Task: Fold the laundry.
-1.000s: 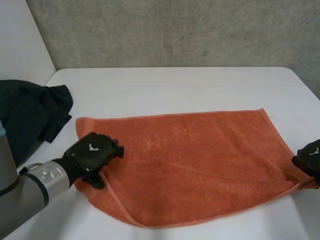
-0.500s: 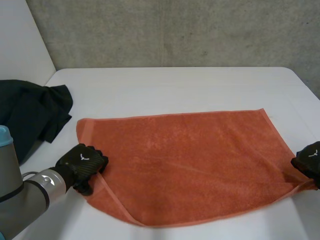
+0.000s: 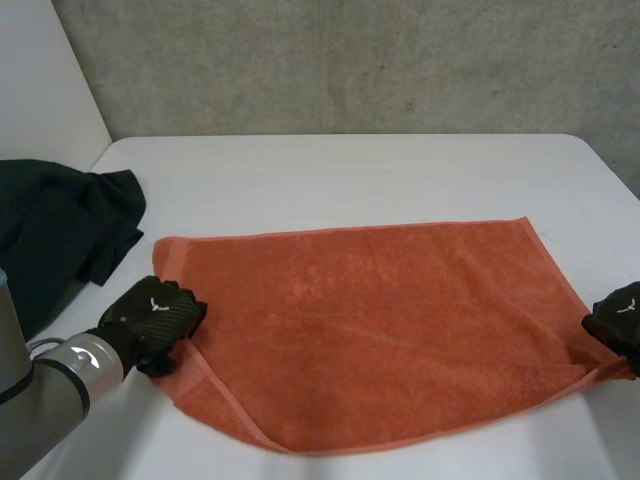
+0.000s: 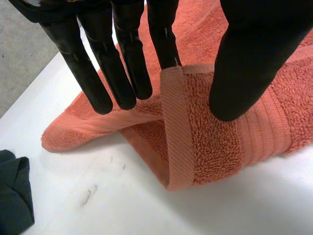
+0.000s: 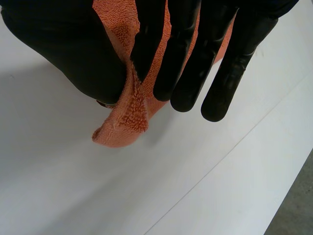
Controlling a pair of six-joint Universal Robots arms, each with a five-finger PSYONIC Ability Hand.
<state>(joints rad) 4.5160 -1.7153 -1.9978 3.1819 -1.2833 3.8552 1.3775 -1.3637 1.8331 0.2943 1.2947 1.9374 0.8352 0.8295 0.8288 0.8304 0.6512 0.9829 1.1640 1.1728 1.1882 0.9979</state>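
Laundry: the orange terry towel (image 3: 380,320) lies spread flat across the middle of the white tabletop (image 3: 350,175), its long sides running from 9 to 3 o'clock.
At 8 o'clock: my left hand (image 3: 155,318) is on the towel's short edge near the front corner, thumb and fingers still closing around the raised hem.
At 4 o'clock: my right hand (image 3: 620,318) has the towel's corner pinched between thumb and fingers.
Farther out: a dark crumpled garment (image 3: 60,235) lies at 9 o'clock, apart from the towel.

Orange towel (image 3: 380,320), black left hand (image 3: 155,318), black right hand (image 3: 618,318), white table (image 3: 350,170), dark garment (image 3: 60,230)
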